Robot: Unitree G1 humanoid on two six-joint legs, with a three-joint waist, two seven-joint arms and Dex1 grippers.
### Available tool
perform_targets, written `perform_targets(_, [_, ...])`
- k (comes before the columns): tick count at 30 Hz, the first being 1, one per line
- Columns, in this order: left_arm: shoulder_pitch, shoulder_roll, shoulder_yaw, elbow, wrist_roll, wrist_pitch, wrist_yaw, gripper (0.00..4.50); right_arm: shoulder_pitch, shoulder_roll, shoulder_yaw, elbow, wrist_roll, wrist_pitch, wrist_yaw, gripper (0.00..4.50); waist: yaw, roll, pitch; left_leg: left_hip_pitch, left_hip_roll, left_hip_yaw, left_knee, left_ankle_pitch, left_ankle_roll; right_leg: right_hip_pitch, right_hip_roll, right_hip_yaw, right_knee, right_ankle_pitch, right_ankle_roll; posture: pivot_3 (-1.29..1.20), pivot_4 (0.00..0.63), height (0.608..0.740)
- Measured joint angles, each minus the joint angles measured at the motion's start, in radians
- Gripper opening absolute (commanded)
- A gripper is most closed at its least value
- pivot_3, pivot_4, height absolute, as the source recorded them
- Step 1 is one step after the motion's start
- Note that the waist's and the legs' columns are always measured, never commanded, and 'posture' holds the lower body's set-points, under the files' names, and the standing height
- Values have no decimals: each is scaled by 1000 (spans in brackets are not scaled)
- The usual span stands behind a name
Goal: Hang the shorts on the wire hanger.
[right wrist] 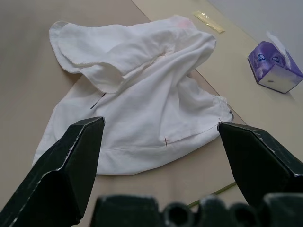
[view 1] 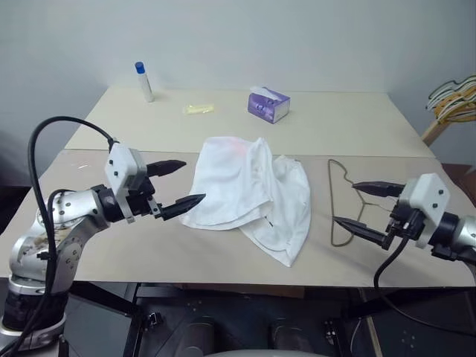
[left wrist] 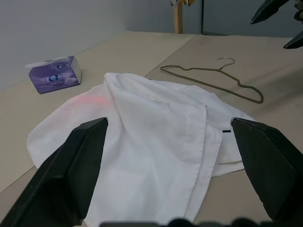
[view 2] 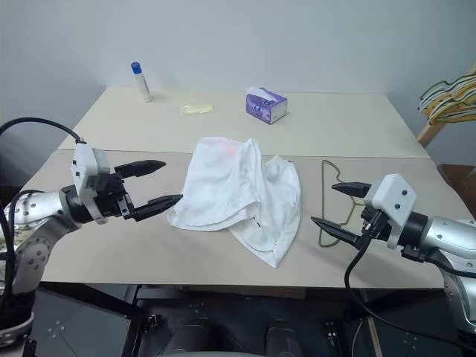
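The shorts (view 1: pixel 249 192) lie crumpled mid-table, the wire hanger (view 1: pixel 343 201) flat just beside them on the robot's right. From the left wrist the hanger's hook shows clearly (the head views blur it). Left gripper (view 1: pixel 178 184) and right gripper (view 1: pixel 357 207) hover wide apart, empty, flanking the cloth above the table (view 1: pixel 111 245).
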Motion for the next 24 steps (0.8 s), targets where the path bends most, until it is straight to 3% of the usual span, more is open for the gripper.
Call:
perform_targets(12, [-2, -23, -37, -13, -5, 2, 16, 4500, -3, 0, 0, -2, 1, 7, -10, 4471, 1, 0, 0, 0, 0, 0, 0, 0, 0, 0, 0, 0, 0, 0, 0, 48, 38, 740])
perform_targets(20, [-105, 17, -254, -47, 77, 156, 55, 4500, -45, -2, 29, -3, 8, 62, -30, 4471, -3, 0, -1, 0, -1, 0, 1, 0, 0, 0, 0, 0, 0, 0, 0, 26, 51, 740])
perform_targets(24, [-171, -69, -375, -46, 130, 220, 122, 4500, -50, -4, 42, -22, 24, 102, -38, 4471, -6, 0, -1, -2, -1, 0, 2, 0, 0, 0, 0, 0, 0, 0, 1, 17, 45, 740])
